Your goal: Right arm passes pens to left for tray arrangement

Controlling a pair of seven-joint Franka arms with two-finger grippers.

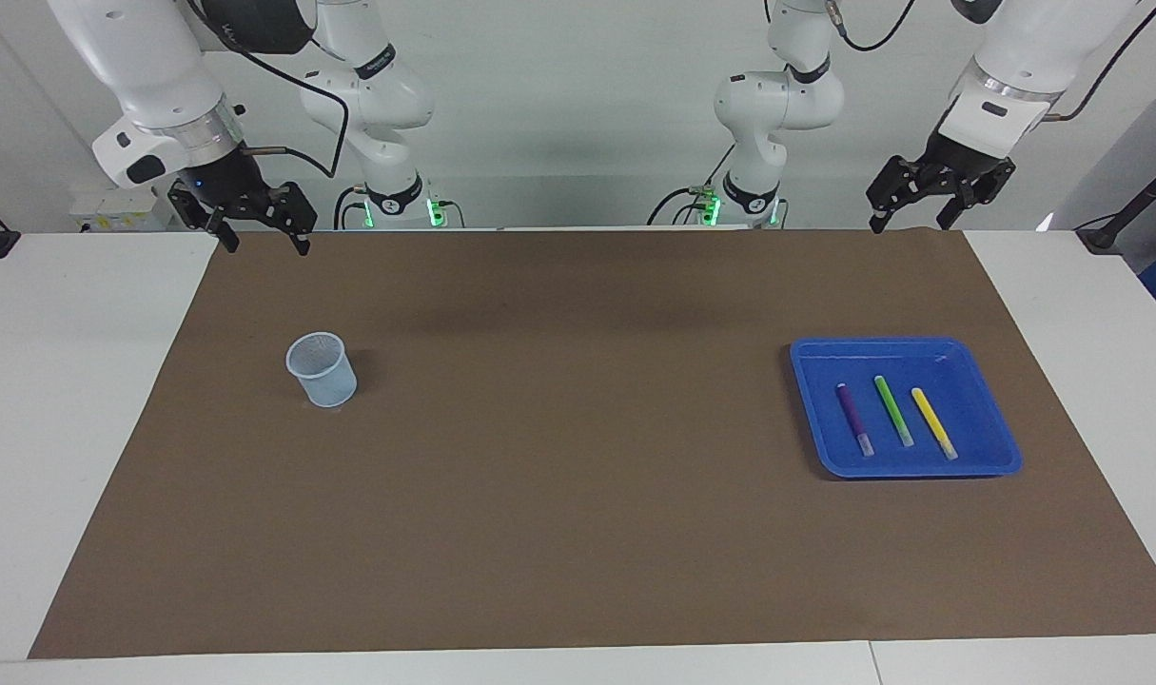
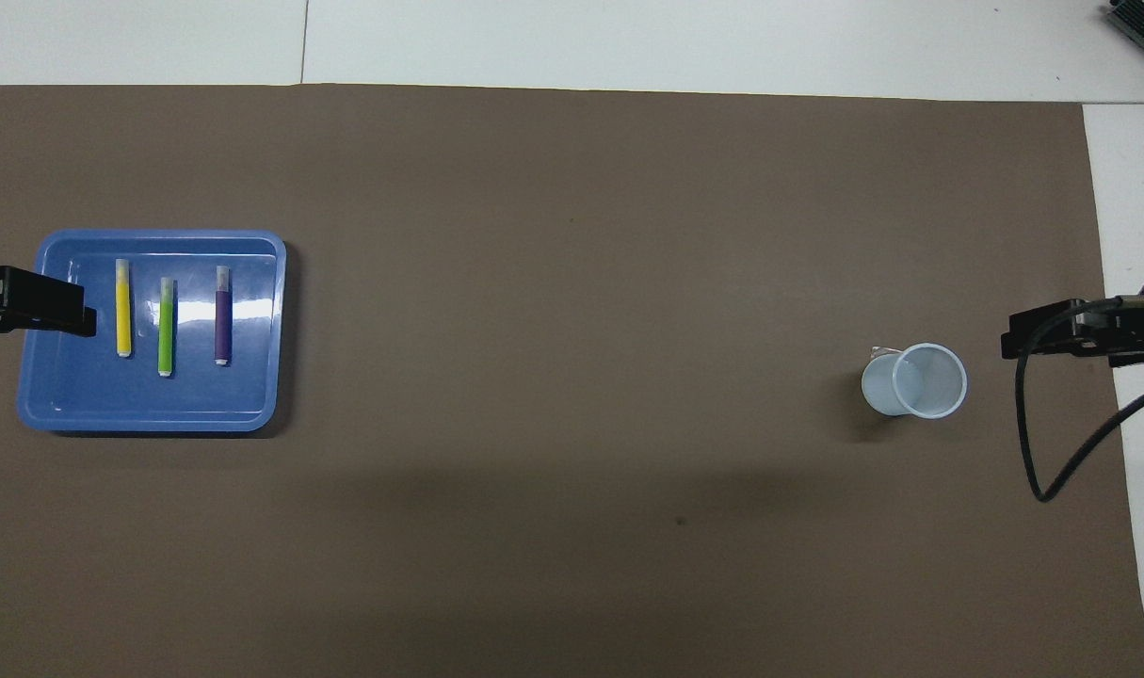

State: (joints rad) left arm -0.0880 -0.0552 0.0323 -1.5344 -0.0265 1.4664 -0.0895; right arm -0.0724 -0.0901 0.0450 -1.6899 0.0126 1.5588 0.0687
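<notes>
Facing view, left to right.

Upper left: right gripper (image 1: 261, 231) raised over the table edge by the brown mat (image 1: 578, 533), fingers spread, empty. Waiting.

Left of centre: pale-blue cup (image 1: 322, 369) upright on the mat, nothing visible in it.

Right of centre: blue tray (image 1: 991, 464) flat on the mat. Inside, side by side without touching: purple pen (image 1: 853, 419), green pen (image 1: 893, 410), yellow pen (image 1: 933, 422), roughly parallel, pale ends toward the bottom of the frame.

Upper right: left gripper (image 1: 941, 195) raised above the mat's top edge, wrist pointing straight down, fingers spread, empty.

Judgement: arrangement looks done, nothing left to hand over.

Risks:
- Round pens, shallow rim: any bump to the tray likely rolls them together or out of line.
- In the overhead view left gripper overlaps the tray's left edge; a low sweep there could clip the rim or the yellow pen.
- Cup light and empty: a low pass by right gripper would tip it.
</notes>
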